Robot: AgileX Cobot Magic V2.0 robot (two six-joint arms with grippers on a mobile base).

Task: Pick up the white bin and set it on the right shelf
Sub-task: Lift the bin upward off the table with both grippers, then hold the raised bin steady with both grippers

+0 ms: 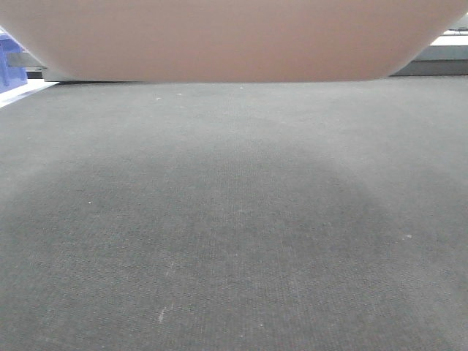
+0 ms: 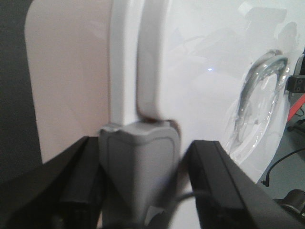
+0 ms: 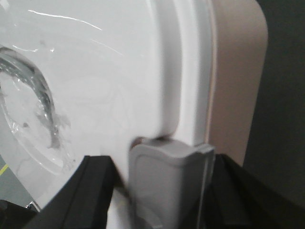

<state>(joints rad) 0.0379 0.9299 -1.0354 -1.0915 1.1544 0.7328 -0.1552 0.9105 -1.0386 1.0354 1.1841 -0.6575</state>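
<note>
White bin (image 1: 234, 36): fills the front view's top edge, above grey matting (image 1: 234, 219); right shelf not in view. Left gripper (image 2: 140, 183): jaws clenched on a grey latch (image 2: 138, 152) at the bin's lid rim. Right gripper (image 3: 164, 191): likewise, at the opposite rim. Risk: such narrow latch holds may slip or unclip, tilting the bin.

From the front view I get only the lower wall of the white bin (image 1: 234, 36); the top edge takes the rest, and a blue bin (image 1: 9, 62) is clipped at the left. Both wrist views are soft. The left gripper (image 2: 143, 162) and right gripper (image 3: 162, 176) have their fingers (image 2: 224, 186) cut off below, so I cannot tell whether they pinch the grey latch (image 2: 138, 167) each straddles. The lid's handle recess (image 3: 28, 109) runs off the left edge.
</note>
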